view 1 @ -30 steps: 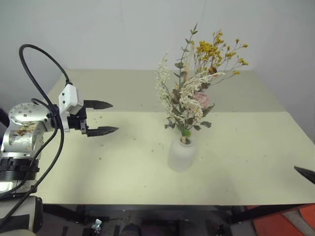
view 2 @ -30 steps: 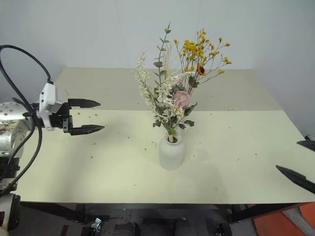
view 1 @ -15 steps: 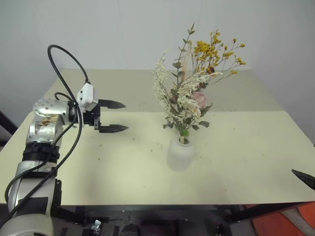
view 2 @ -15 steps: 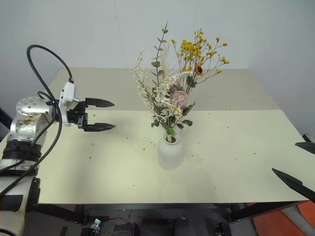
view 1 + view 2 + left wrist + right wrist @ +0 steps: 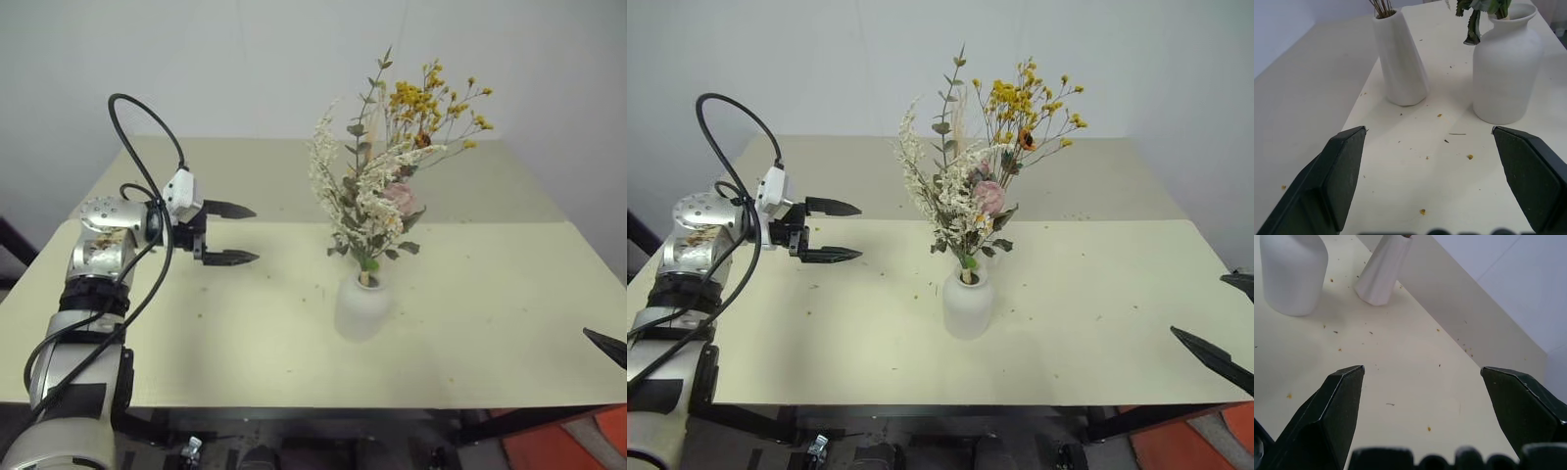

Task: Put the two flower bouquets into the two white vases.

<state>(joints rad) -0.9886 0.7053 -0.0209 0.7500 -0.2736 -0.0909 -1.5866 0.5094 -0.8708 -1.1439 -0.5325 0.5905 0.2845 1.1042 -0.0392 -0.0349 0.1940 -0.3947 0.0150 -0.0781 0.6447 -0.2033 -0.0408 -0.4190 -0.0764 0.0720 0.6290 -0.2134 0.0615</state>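
1. A pale cream table (image 5: 490,323) stands against a plain white wall, its top speckled with small dry crumbs of plant matter.
2. The squat vase (image 5: 361,306), white and rounded with a narrow neck, stands upright near the middle of the table.
3. The fuller bouquet (image 5: 367,201), with cream-white feathery sprigs, green leaves and a pale pink bloom, stands in the squat vase with its stems down in the neck.
4. The tall vase (image 5: 1400,58), a slim white cylinder, stands just behind the squat one; from the head views the fuller bouquet hides nearly all of it, but the left wrist view shows it clearly, apart from the squat vase and with thin brown stems rising from its mouth.
5. The thin bouquet (image 5: 436,103), brown stems with tiny yellow-orange blossoms, rises above and behind the fuller one; it appears to sit in the tall vase.
6. The left gripper (image 5: 233,234) hovers over the table's left part, well apart from the vases, pointing across toward them with its two black fingers spread wide and nothing between them.
7. The right gripper (image 5: 1420,396) is at the table's right edge, fingers spread wide and empty, with bare tabletop between them and both vases beyond.
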